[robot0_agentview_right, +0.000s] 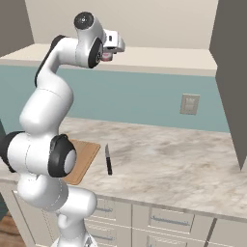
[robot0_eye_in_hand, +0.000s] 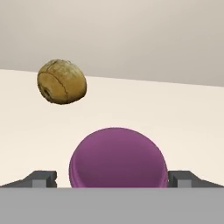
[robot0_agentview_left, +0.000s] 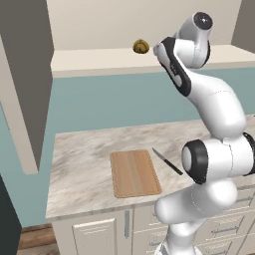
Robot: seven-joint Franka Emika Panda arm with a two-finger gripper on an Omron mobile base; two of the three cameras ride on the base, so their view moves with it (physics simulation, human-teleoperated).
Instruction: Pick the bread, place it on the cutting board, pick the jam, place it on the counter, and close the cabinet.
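My claw gapes wide astride the jam on the cabinet shelf, holding nothing, though the bread comes first, so I judge I must shift left

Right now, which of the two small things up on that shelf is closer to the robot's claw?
The purple jam. In the hand view it sits directly between the open gripper's fingertips, while the brown bread lies farther back and off to one side.

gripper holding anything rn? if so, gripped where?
No. In the hand view the jam sits between the gripper fingertips, one on each side, but they aren't closed on it. The bread lies free on the shelf.
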